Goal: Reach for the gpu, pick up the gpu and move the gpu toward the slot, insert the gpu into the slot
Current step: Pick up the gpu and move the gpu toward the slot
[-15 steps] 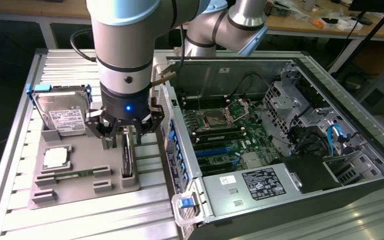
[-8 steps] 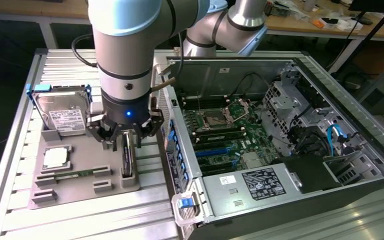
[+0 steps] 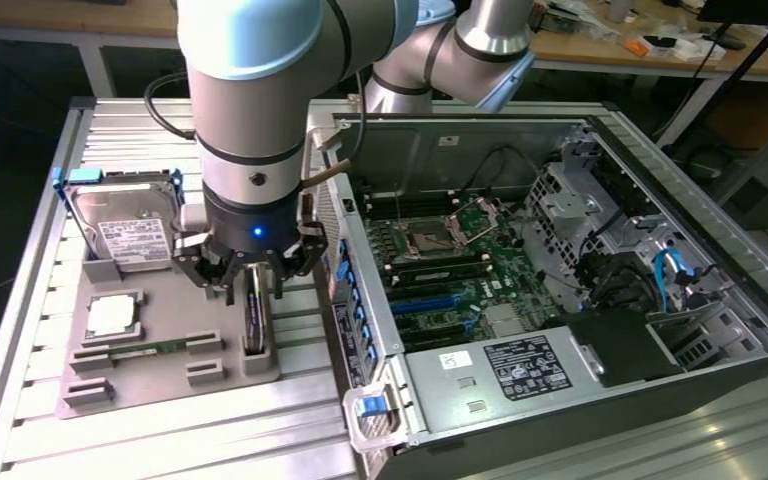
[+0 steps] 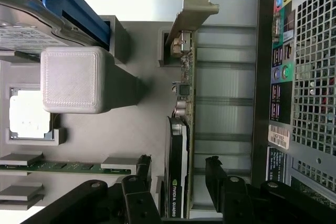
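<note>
My gripper stands wide astride the upright gpu; closing off-centre could tilt it in its grey holder.

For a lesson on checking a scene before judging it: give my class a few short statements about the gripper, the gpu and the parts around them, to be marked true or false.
1. The gpu stands on edge in the grey fixture, outside the computer case. True.
2. The gripper is shut on the gpu. False: it is open, with one of its fingers on each side of the card and a gap on both sides.
3. The gpu sits in a blue slot of the motherboard. False: the card is in the fixture, not in the case.
4. A hard drive with a white label stands in the same fixture. True.
</note>
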You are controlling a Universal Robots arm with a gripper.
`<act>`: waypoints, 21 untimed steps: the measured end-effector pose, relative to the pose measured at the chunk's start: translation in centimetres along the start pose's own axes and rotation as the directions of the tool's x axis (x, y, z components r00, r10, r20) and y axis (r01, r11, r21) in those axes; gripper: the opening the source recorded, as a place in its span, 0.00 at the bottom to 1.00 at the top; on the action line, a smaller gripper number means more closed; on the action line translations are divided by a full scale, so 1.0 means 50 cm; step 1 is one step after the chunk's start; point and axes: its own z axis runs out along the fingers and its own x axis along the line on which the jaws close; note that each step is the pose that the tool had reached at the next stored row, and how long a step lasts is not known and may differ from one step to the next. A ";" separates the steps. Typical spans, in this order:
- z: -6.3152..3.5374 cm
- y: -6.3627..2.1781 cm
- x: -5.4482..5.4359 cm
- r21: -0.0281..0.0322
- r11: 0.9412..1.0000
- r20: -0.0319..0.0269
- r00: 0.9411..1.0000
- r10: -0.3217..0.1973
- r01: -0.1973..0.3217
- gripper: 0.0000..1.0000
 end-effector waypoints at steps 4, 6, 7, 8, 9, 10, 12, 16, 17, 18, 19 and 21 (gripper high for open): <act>0.000 0.000 0.000 0.000 1.000 0.000 1.000 0.000 0.000 0.53; 0.000 0.000 0.000 0.000 1.000 0.000 1.000 0.000 0.000 0.46; 0.000 0.000 0.000 0.000 1.000 0.000 1.000 0.000 0.000 0.40; 0.000 0.000 0.000 0.000 1.000 0.000 1.000 0.000 0.000 0.34; 0.000 0.000 0.000 0.000 1.000 0.000 1.000 0.000 0.000 0.28; 0.000 0.000 0.000 0.000 1.000 0.000 1.000 0.000 0.000 0.28; 0.000 0.000 0.000 0.000 1.000 0.000 1.000 0.000 0.000 0.27; 0.000 0.000 0.000 0.000 1.000 0.000 1.000 0.000 0.000 0.27; 0.000 0.000 0.000 0.000 1.000 0.000 1.000 0.000 0.000 0.27; 0.000 0.000 0.000 0.000 1.000 0.000 1.000 0.000 0.000 0.27; 0.000 0.000 0.000 0.000 1.000 0.000 1.000 0.000 0.000 0.27; 0.000 0.000 0.000 0.000 1.000 0.000 1.000 0.000 0.000 0.27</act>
